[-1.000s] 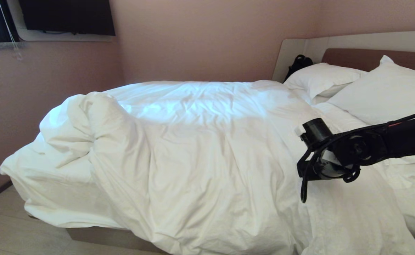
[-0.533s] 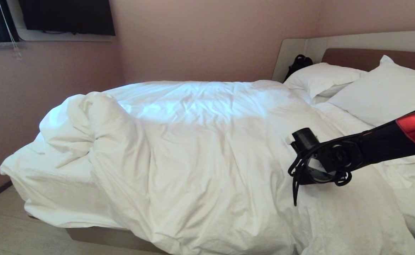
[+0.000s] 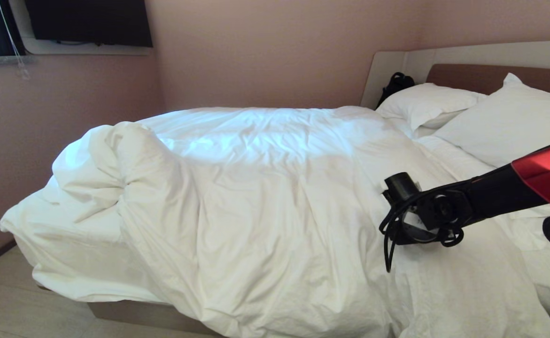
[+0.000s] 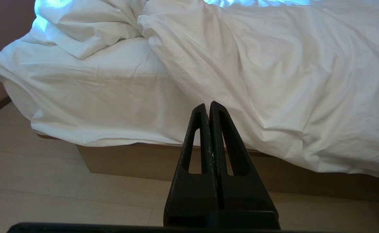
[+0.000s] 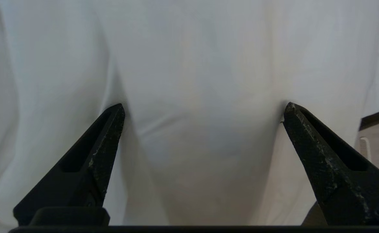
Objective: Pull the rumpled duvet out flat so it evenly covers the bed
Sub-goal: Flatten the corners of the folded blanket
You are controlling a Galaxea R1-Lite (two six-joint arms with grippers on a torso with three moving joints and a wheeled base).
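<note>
Bed (image 3: 129, 313): low, with a tan-brown base showing under the hanging white cloth; its brown headboard with a beige surround stands at the far right end.
Duvet (image 3: 265, 197): thick, white and creased, it lies over most of the bed and spills over the bed's near side toward the floor. At the bed's foot end it is folded back into a puffy bunched heap, so that corner of the bed shows only the thin sheet (image 3: 73, 234). Its middle is fairly smooth, with shallow wrinkles.
Pillows (image 3: 505, 122): two plump white ones at the head of the bed, against the headboard.
Right arm: black with a red shell, it reaches in over the head-end half of the bed, above the duvet.
Right gripper (image 5: 204, 111): jaws spread wide, pointing down at the duvet; the tips seem to press into the cloth, though contact is hard to confirm. A soft bulge of duvet sits between them.
Left gripper (image 4: 207, 105): fingers pressed together, holding nothing, parked low off the bed's near side, aimed at the base.
</note>
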